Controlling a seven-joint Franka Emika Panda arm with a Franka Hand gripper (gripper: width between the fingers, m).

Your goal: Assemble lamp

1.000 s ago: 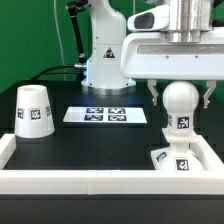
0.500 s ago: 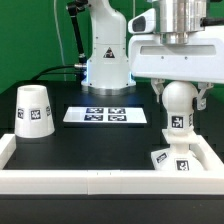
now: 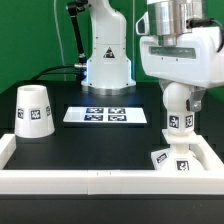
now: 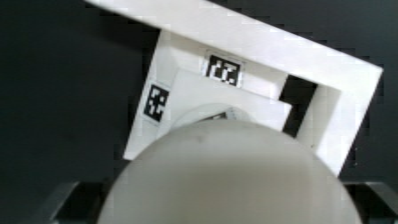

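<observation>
- The fingers (image 3: 202,98) are closed on the round head of the bulb (image 3: 178,100), one on each side, and hold it on the base.
- The bulb stands upright with its long axis vertical. Its tagged stem points straight down, out from below the fingers.
- The base (image 3: 170,160) lies flat directly under the bulb, in the corner at the exterior view's right. Its short post (image 3: 178,146) stands up toward the stem.
- Stem and post look nearly in line. They touch.
- In the wrist view the bulb (image 4: 222,170) fills the foreground and the base (image 4: 214,85) shows beyond it.
- The next move looks like letting go of the bulb.
- The shade (image 3: 33,110) stands well apart at the exterior view's left, left of the marker board (image 3: 107,115).
</observation>
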